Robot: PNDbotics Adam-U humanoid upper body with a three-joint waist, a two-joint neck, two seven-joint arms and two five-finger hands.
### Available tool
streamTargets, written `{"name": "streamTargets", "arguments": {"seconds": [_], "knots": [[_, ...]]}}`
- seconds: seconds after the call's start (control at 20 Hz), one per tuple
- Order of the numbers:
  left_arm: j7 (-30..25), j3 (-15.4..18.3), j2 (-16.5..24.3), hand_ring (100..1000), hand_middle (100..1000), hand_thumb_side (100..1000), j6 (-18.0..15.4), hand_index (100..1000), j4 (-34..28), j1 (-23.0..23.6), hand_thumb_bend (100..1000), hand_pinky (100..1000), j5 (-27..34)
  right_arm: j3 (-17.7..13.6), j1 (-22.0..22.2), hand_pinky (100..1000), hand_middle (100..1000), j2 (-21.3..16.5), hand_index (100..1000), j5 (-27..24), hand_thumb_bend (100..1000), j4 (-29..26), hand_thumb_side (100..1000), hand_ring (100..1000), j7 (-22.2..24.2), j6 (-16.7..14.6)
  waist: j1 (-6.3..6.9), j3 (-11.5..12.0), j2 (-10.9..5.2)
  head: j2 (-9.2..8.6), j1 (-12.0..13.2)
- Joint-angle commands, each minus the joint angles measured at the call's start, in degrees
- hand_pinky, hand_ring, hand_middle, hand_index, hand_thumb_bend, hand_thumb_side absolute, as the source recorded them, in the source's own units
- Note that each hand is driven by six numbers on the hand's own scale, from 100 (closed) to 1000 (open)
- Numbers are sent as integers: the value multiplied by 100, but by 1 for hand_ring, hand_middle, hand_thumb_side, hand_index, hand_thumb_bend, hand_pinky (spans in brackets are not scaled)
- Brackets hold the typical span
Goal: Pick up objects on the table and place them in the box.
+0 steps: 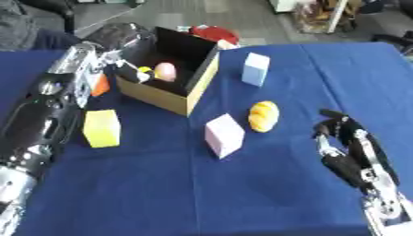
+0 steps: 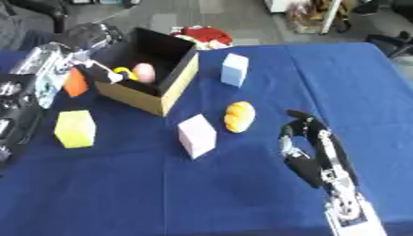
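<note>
The robot's left hand (image 1: 127, 69) reaches into the open box (image 1: 174, 99), fingers open near a small yellow object (image 1: 144, 70) beside a pink egg (image 1: 164, 71), while the right hand (image 1: 343, 138) rests half-curled and empty on the blue bench (image 1: 202, 193), an orange object (image 1: 264, 116) just beyond its fingertips.

Box (image 1: 161, 94) far left on the surface (image 1: 242, 193), egg (image 1: 165, 71) inside it. Left hand (image 1: 121, 39) at the box's left rim. One block (image 1: 102, 128) front-left of box, another (image 1: 223, 135) front-right, bun (image 1: 264, 116) just right of that, third block (image 1: 256, 69) right of box. Right hand (image 1: 351, 152) near right, apart from all.
</note>
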Motion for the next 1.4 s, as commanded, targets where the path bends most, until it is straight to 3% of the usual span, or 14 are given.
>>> {"name": "streamTargets", "arguments": {"seconds": [0.05, 0.3, 0.7, 1.05, 1.2, 1.4], "knots": [[-276, -216, 623, 751, 755, 324, -310, 882, -406, 100, 594, 817, 306, -47, -28, 807, 575, -142, 821, 58, 100, -45, 309, 585, -33, -5, 121, 30, -68, 30, -68], [-730, -521, 1266, 771, 782, 353, -764, 893, -439, 560, 665, 832, 761, -31, -38, 807, 575, -163, 822, 77, 100, -40, 309, 585, -18, -14, 150, 17, -83, 41, -53], [-1515, -559, 1384, 761, 776, 370, -1454, 894, -200, 741, 669, 827, 1468, -32, -49, 807, 575, -162, 822, 81, 100, -32, 306, 585, -10, -16, 123, 17, -91, 39, -61], [-2124, -164, 1492, 759, 774, 372, -1042, 893, -789, 563, 630, 827, 2064, -38, -39, 807, 575, -159, 822, 81, 100, -19, 306, 585, -15, -11, 117, 41, -111, 49, -79], [-2787, 49, 1602, 762, 778, 383, -720, 893, -1270, 494, 645, 829, 2428, -49, -28, 807, 575, -159, 821, 90, 100, -13, 305, 585, -19, -12, 127, 53, -125, 47, -93], [-3456, -56, 1774, 771, 786, 423, -525, 895, -1762, 633, 704, 831, 2769, -52, -20, 807, 575, -164, 821, 99, 100, -8, 304, 585, -22, -13, 155, 52, -139, 56, -97]]}}
